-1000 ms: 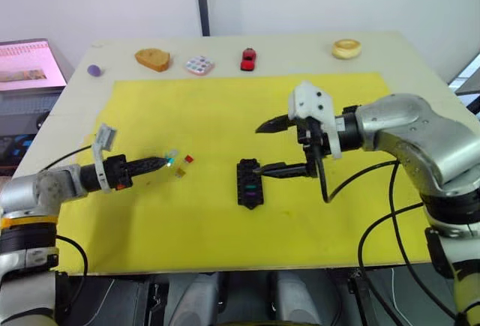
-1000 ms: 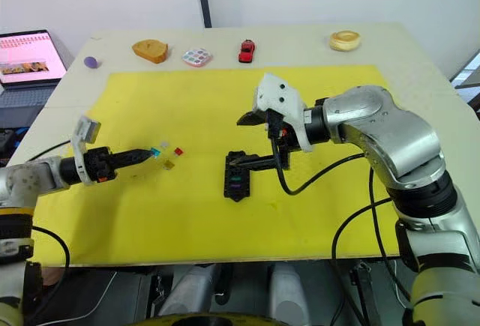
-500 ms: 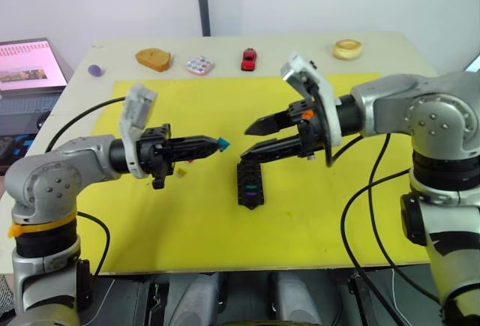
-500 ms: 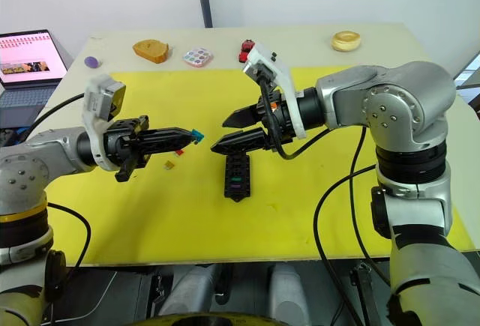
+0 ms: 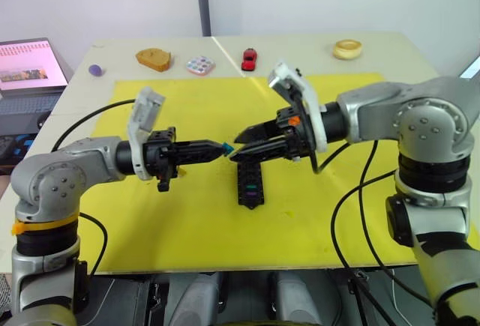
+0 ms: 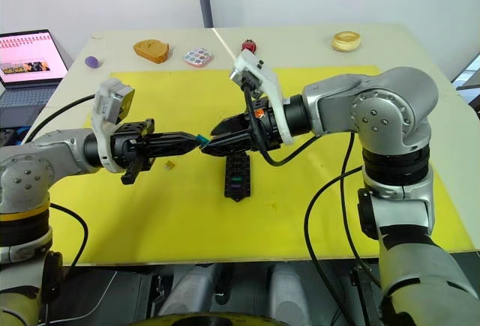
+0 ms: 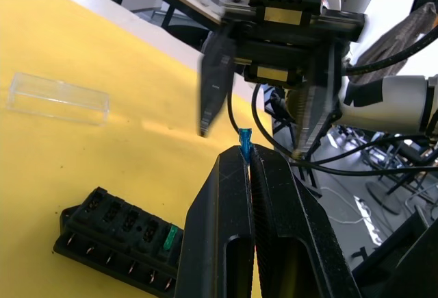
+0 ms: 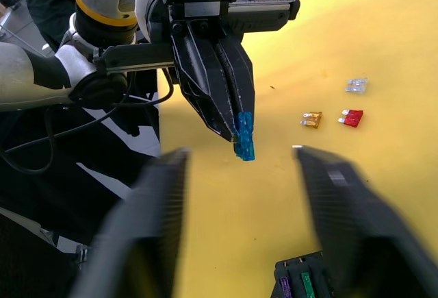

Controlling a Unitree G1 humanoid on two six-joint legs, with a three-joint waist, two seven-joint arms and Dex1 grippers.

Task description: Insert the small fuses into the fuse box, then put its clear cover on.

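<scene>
My left gripper is shut on a teal fuse and holds it in the air, pointing right, above the black fuse box. My right gripper faces it, open, with one finger on each side of the fuse and a gap still showing. The fuse box lies on the yellow mat and has a purple and a green fuse in its slots. Loose amber, red and clear-grey fuses lie on the mat below my left arm. The clear cover lies flat on the mat.
Along the table's far edge sit a purple ball, a bread-like piece, a pastel tile, a red toy car and a tan ring. A laptop stands off the table's left side.
My left gripper lifted the teal fuse off the mat and carried it toward the centre. My right gripper swung left from the fuse box to meet it, its jaws narrowing around the fuse.
</scene>
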